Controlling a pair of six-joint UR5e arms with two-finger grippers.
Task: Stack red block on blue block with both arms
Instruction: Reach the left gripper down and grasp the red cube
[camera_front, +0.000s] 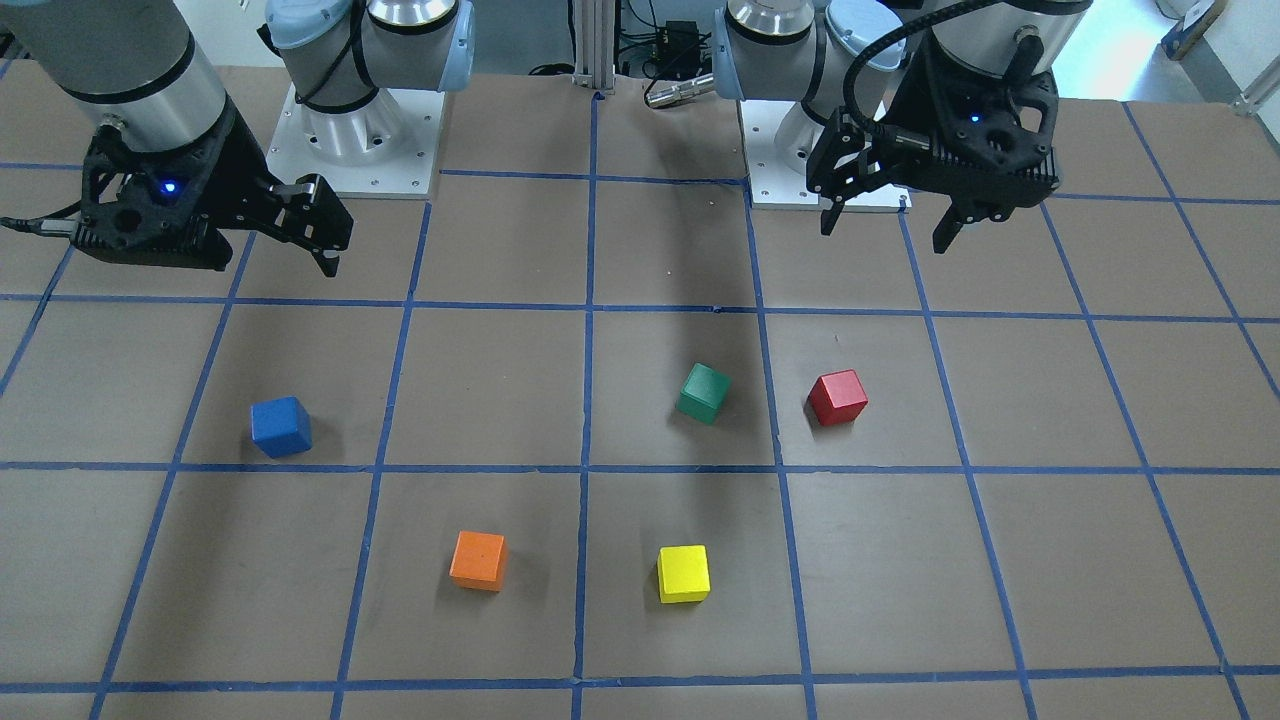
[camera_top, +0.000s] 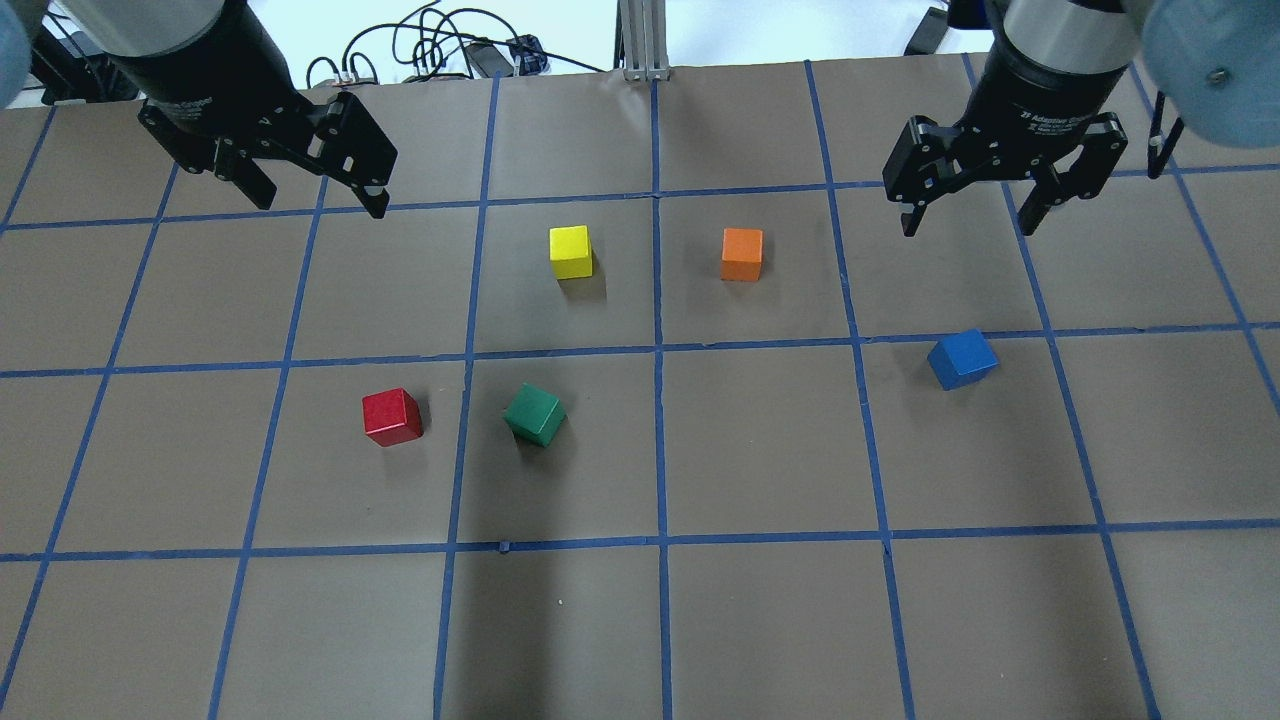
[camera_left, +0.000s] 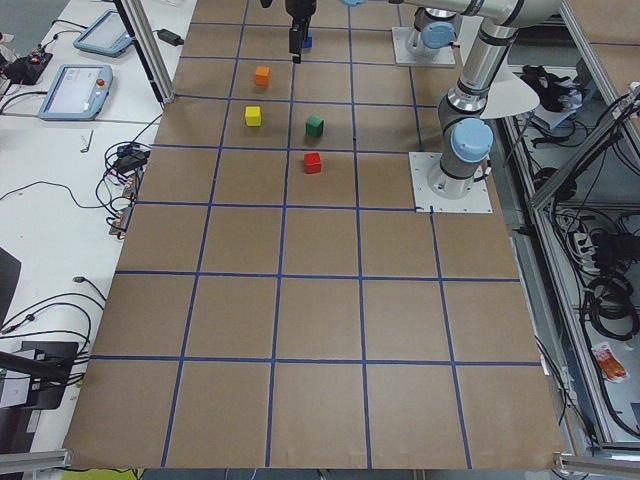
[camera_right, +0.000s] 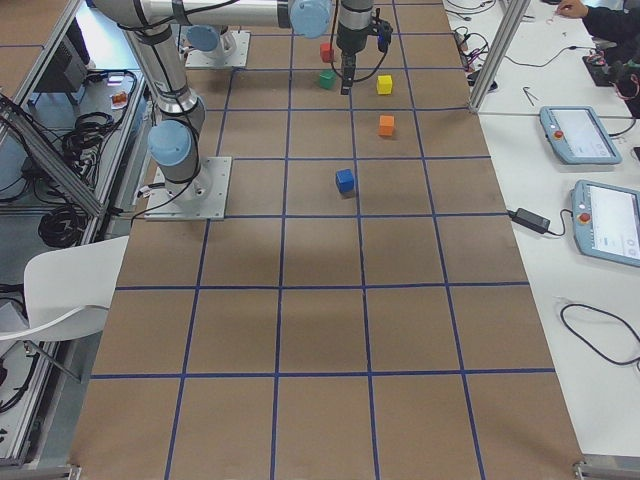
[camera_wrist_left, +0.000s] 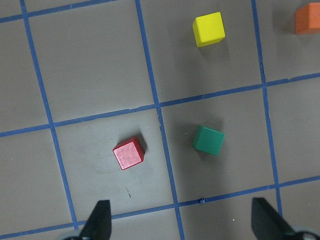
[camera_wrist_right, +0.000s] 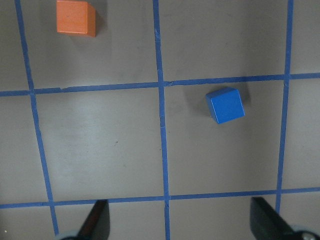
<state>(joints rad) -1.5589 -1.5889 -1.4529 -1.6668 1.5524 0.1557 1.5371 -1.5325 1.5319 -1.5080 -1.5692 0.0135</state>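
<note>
The red block (camera_top: 391, 417) sits on the brown table, left of centre in the overhead view, and shows in the left wrist view (camera_wrist_left: 129, 153). The blue block (camera_top: 961, 359) sits alone on the right and shows in the right wrist view (camera_wrist_right: 225, 105). My left gripper (camera_top: 320, 200) hangs open and empty above the table, farther out than the red block. My right gripper (camera_top: 968, 226) hangs open and empty above the table, just short of the blue block. In each wrist view, the two fingertips (camera_wrist_left: 99, 220) (camera_wrist_right: 96, 220) stand far apart with nothing between them.
A dark green cube (camera_top: 534, 414) lies close to the right of the red block. A yellow cube (camera_top: 570, 251) and an orange cube (camera_top: 742, 254) lie farther out near the middle. Blue tape lines grid the table (camera_top: 760, 620). Both arm bases (camera_front: 355, 140) stand at the robot's edge.
</note>
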